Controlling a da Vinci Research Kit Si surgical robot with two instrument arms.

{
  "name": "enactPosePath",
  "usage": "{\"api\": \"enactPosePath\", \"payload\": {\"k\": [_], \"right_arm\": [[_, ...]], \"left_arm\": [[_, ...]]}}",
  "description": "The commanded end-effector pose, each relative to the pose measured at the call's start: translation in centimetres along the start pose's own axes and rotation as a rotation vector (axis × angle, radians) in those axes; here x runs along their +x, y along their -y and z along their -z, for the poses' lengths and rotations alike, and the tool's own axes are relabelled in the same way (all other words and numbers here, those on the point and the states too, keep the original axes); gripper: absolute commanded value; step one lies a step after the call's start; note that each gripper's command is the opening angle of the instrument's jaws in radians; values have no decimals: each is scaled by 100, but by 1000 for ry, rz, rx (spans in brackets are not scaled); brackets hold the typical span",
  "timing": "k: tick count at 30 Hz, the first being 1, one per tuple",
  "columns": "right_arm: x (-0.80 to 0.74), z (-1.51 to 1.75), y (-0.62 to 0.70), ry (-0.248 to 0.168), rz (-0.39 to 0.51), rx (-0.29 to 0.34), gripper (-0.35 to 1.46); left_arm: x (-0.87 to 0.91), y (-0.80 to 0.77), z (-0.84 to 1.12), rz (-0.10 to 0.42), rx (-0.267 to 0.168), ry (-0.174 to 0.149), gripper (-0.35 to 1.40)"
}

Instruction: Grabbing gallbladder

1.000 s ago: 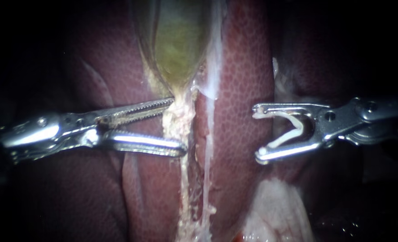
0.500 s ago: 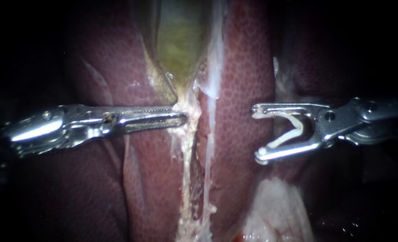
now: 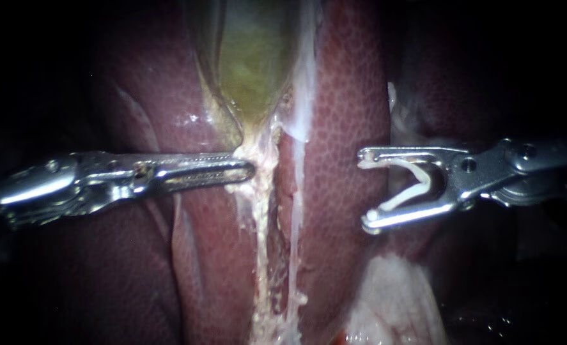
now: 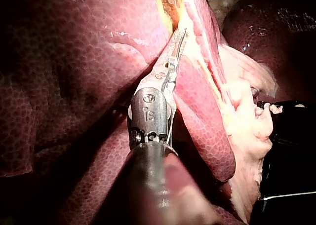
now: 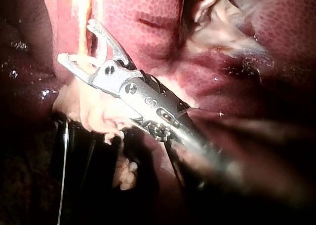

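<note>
The green-yellow gallbladder [image 3: 251, 64] tapers down to a pale, stringy neck between lobes of the liver [image 3: 347, 96]. My left instrument [image 3: 245, 169] reaches in level from the left, its jaws shut on the pale tissue at the gallbladder's narrow lower end. In the left wrist view its jaws [image 4: 180, 35] run into the fold just below the yellow gallbladder [image 4: 170, 0]. My right instrument [image 3: 367, 188] hovers over the liver, apart from the gallbladder, its jaws spread wide around a white V-shaped clip [image 3: 417, 182]. The right wrist view shows the same clip [image 5: 84, 62] between its jaws [image 5: 76, 41].
A pale strand of tissue [image 3: 264, 255] runs down from the gallbladder's neck between the liver lobes. A whitish fatty lump [image 3: 392, 300] lies below my right instrument. A thin white membrane [image 3: 305, 96] edges the gallbladder on its right.
My left instrument's jaws have closed from wide open onto the pale tissue at the gallbladder's neck, then drawn slightly left. My right instrument has not moved.
</note>
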Motion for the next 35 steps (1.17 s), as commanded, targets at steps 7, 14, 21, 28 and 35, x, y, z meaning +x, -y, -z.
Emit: {"api": "enactPosePath", "payload": {"k": [7, 14, 21, 28, 35], "right_arm": [[-1, 1, -1, 0, 0, 0, 60], [-1, 1, -1, 0, 0, 0, 60], [-1, 1, -1, 0, 0, 0, 60], [-1, 1, -1, 0, 0, 0, 60], [-1, 1, -1, 0, 0, 0, 60]], "left_arm": [[-35, 11, 41, 19, 19, 9, -35], [-57, 15, 75, 36, 10, 37, -35], [-69, 20, 89, 41, 4, 54, -35], [-70, 22, 89, 42, 1, 57, -35], [-69, 22, 88, 42, -1, 58, -35]]}}
